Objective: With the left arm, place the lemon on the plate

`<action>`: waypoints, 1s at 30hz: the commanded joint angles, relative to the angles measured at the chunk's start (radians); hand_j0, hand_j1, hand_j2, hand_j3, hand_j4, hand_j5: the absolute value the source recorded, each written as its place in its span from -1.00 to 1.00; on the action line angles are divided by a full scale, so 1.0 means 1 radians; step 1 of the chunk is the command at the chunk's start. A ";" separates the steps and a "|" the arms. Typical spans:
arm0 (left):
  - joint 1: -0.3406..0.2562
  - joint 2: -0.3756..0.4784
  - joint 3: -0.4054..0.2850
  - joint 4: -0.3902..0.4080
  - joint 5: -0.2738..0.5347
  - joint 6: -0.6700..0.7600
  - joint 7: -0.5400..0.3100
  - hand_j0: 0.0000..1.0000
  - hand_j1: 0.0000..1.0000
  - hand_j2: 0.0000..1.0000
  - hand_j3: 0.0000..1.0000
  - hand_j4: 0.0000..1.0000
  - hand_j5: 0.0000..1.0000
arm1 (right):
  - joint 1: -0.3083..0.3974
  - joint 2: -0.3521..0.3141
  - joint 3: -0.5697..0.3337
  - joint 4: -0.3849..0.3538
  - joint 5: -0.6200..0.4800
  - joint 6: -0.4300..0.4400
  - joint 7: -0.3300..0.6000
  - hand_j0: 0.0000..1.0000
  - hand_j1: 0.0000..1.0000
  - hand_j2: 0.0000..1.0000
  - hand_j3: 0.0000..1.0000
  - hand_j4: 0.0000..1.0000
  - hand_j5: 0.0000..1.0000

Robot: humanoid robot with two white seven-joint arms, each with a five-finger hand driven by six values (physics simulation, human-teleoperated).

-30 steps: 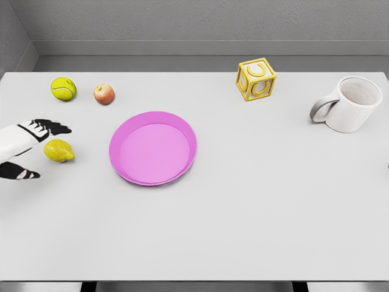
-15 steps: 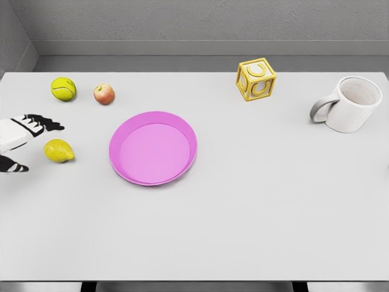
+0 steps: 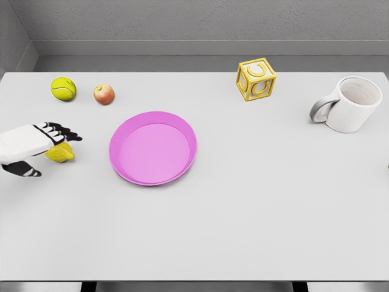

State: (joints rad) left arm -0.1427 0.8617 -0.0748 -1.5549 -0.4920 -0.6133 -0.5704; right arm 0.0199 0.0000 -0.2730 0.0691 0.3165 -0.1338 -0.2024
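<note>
The yellow lemon lies on the white table, left of the pink plate. My left hand reaches in from the left edge and hovers over the lemon. Its black fingertips stretch across the lemon's top and hide its upper left part. The thumb sits lower, apart from the fruit, so the hand is open and not closed on the lemon. The plate holds nothing. The right arm is out of view.
A tennis ball and a small apple sit behind the lemon at the back left. A yellow letter cube stands at the back middle, and a white mug at the far right.
My left hand pulled back to the left, then came forward to the right again. Its fingers now cover the top of the lemon. The lemon has not moved.
</note>
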 commanded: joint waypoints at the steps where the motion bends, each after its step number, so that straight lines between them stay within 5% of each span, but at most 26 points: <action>1: 0.000 -0.001 -0.002 -0.005 0.006 0.002 -0.005 1.00 1.00 1.00 1.00 1.00 1.00 | -0.002 0.000 0.000 0.000 0.000 0.000 0.000 1.00 1.00 1.00 1.00 1.00 1.00; 7: -0.031 -0.001 -0.036 0.006 -0.007 0.002 -0.011 1.00 1.00 1.00 1.00 1.00 1.00 | 0.000 0.000 0.000 0.000 0.000 0.000 0.000 1.00 1.00 1.00 1.00 1.00 1.00; 9: -0.069 0.000 -0.115 0.007 -0.007 0.002 -0.011 1.00 1.00 1.00 1.00 1.00 1.00 | -0.002 0.000 0.000 0.000 0.000 -0.001 0.000 1.00 1.00 1.00 1.00 1.00 1.00; 14: -0.098 -0.003 -0.122 0.013 -0.019 0.002 -0.040 1.00 1.00 1.00 1.00 1.00 1.00 | -0.002 0.000 0.000 0.000 0.000 0.000 0.000 1.00 1.00 1.00 1.00 1.00 1.00; 17: -0.133 -0.001 -0.117 0.118 -0.019 0.002 -0.040 1.00 1.00 1.00 1.00 1.00 1.00 | -0.002 0.000 0.000 0.000 0.000 -0.001 0.000 1.00 1.00 1.00 1.00 1.00 1.00; 21: -0.138 -0.003 -0.129 0.121 -0.043 0.002 -0.040 1.00 1.00 1.00 1.00 1.00 1.00 | 0.000 0.000 0.000 0.000 0.000 0.000 0.000 1.00 1.00 1.00 1.00 1.00 1.00; 23: -0.138 -0.006 -0.132 0.119 -0.048 0.002 -0.040 0.78 0.78 0.78 0.78 0.78 0.78 | 0.000 0.000 0.000 0.000 0.000 0.000 0.000 1.00 1.00 1.00 1.00 1.00 1.00; 30: -0.161 -0.015 -0.143 0.121 -0.048 0.002 -0.040 0.80 0.80 0.80 0.80 0.80 0.80 | -0.002 0.000 0.000 0.000 0.000 0.000 0.000 1.00 1.00 1.00 1.00 1.00 1.00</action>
State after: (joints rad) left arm -0.3052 0.8499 -0.2145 -1.4354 -0.5445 -0.6132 -0.6112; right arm 0.0199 0.0000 -0.2730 0.0691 0.3164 -0.1336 -0.2025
